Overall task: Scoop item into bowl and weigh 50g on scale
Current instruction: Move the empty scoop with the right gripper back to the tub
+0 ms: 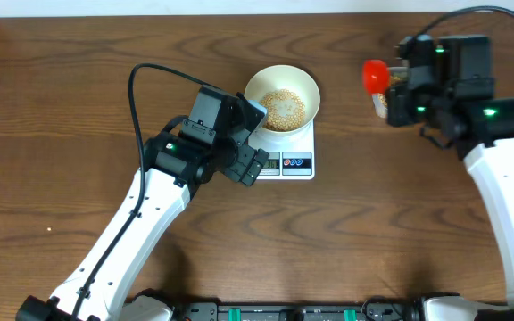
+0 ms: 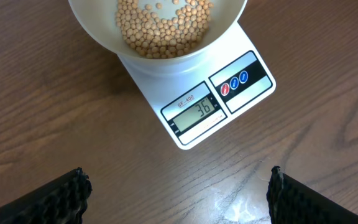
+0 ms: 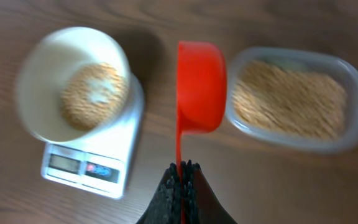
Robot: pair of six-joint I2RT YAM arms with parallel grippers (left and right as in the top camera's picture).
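Beans (image 2: 163, 28) in bowl (image 2: 229, 14), tub (image 3: 353, 106); R gripper (image 3: 181, 173) holds scoop (image 3: 201, 84).

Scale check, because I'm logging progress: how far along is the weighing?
Done: bowl sits on the scale with beans inside; display reads 36. In hand: right tool grips the red scoop between bowl and tub. Left: more beans to reach 50.

The overhead camera looks straight down on the brown wooden table (image 1: 61, 107) from well above. The left wrist camera looks down from close by, black fingertips (image 2: 61, 199) at its lower corners, the small white digital scale (image 2: 194, 115) and round cream-white bowl (image 2: 98, 34) ahead of them. The right wrist camera, farther back and blurred, shows that same pair ahead-left of its fingers (image 3: 166, 199), which clamp a red plastic scoop (image 3: 201, 84).
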